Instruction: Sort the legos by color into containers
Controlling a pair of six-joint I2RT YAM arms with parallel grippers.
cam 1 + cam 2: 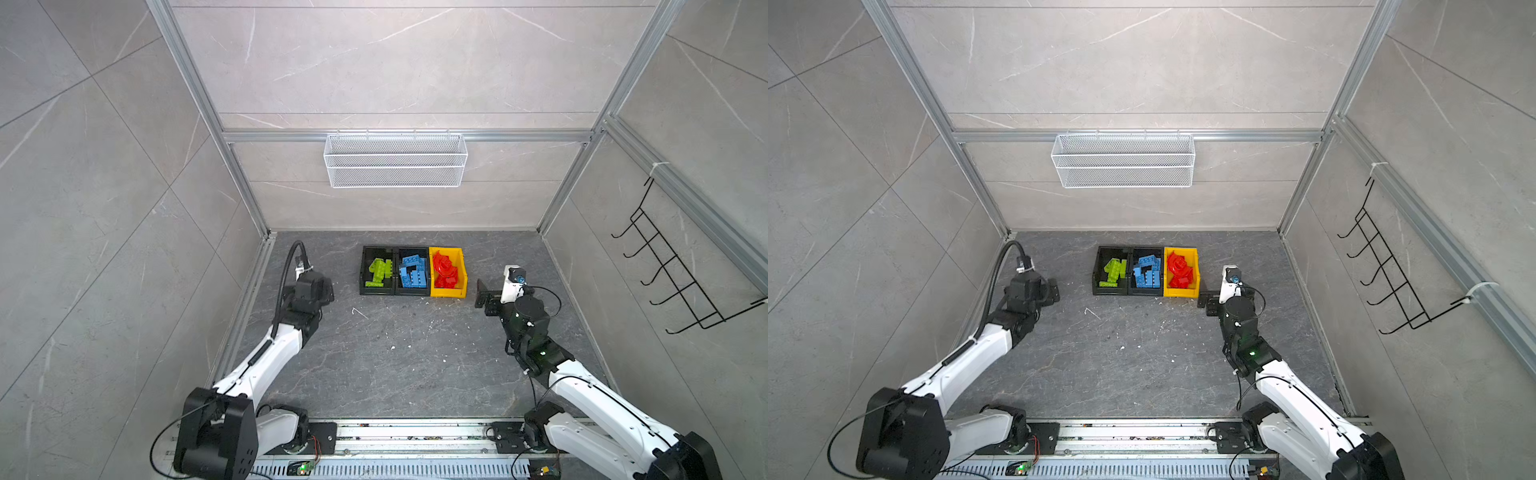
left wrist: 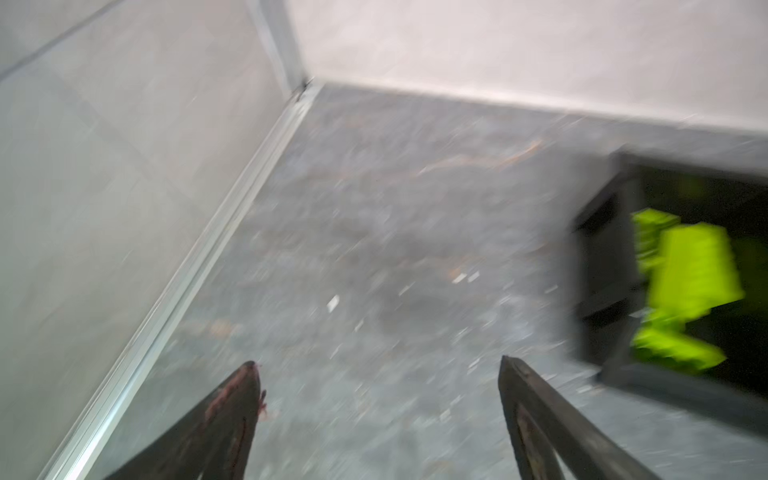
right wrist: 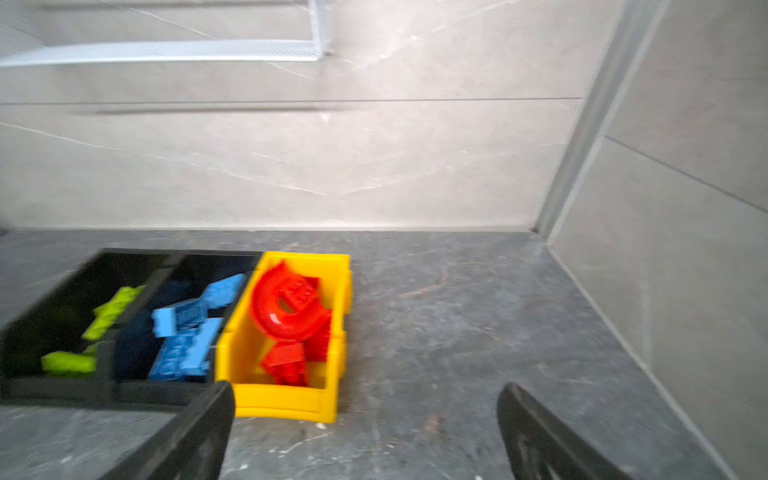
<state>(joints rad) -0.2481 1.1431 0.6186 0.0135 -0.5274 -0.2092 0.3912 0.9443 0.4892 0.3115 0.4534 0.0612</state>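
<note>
Three containers stand in a touching row on the grey table [image 1: 395,353], toward 12 o'clock from its middle in both top views. The outer black container [image 1: 362,270], at the 9 o'clock end, holds the lime green legos [image 1: 379,272], rectangular studded bricks lying loosely, some overlapping. The middle black container [image 1: 397,291] holds the blue legos [image 1: 413,272], rectangular bricks piled at mixed angles. The yellow container [image 1: 448,293], at the 3 o'clock end, holds the red legos [image 1: 444,270]. In the right wrist view a large curved red piece lies on top of blockier red bricks. No brick lies on the table outside the containers.

The left gripper [image 2: 377,363] hangs over bare table at 9 o'clock from the row and clear of it. Its jaws are spread wide with nothing between them, though that wrist view is blurred. The right gripper [image 3: 368,386] is near the yellow container, at about 4 o'clock from it and not touching it. Its jaws are also spread wide and it holds nothing.
</note>
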